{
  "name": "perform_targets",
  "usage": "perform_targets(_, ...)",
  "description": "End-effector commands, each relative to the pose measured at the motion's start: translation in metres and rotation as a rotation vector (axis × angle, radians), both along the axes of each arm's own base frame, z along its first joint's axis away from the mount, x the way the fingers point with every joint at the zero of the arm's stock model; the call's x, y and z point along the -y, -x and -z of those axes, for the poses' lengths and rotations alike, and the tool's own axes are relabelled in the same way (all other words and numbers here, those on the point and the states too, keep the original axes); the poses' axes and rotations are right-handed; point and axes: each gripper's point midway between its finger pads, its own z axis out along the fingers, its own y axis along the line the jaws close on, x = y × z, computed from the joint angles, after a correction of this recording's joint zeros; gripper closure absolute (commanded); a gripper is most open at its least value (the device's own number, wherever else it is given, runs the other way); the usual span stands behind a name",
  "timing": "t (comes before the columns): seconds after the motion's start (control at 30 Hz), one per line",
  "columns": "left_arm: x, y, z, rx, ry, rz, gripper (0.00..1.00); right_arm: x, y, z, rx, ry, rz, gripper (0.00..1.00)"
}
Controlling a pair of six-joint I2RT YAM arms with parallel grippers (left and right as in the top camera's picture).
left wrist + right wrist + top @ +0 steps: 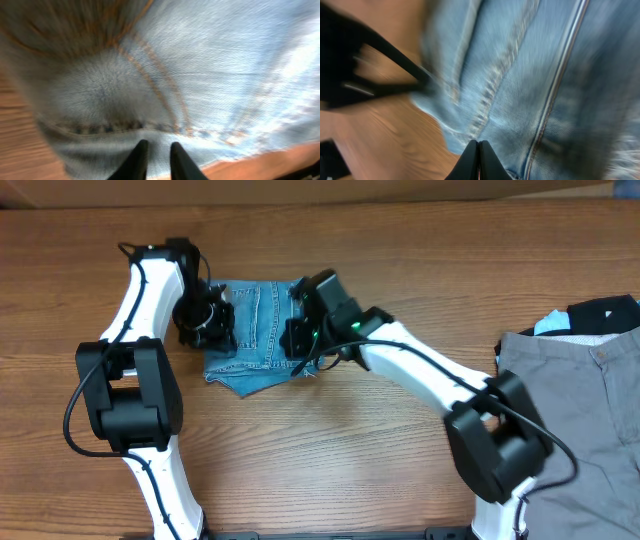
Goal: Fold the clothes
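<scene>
White arms, black joints, black cables

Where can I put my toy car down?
The table is bare in front, between the two arm bases, and behind the right arm, between the jeans and the grey trousers. It's crowded at the jeans, where the left gripper and right gripper sit.

wooden table | jeans centre | grey trousers right edge
</scene>
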Motion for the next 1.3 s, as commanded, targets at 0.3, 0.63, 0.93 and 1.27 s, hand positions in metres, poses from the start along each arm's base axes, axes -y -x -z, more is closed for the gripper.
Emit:
perform_targets(0.3, -0.026, -0.036, -0.03, 0.154, -0.07, 0.044, 0.41, 0.045, -0.007, 0.094, -0.251, 0.12, 0.167, 0.96)
perform_targets(0.63, -0.029, -0.015, 0.019, 0.107, 0.079, -0.008, 0.26, 0.043, -0.001, 0.095, -0.262, 0.125, 0.153, 0.96)
perform_targets(0.93, -0.002, -0.008, 0.056, 0.153, 0.231, -0.025, 0.25, 0.042, -0.001, 0.094, -0.261, 0.125, 0.149, 0.96)
perform_targets(1.27, 0.018, -0.008, 0.059, 0.206, 0.355, -0.007, 0.73, 0.043, 0.001, 0.095, -0.268, 0.13, 0.149, 0.96)
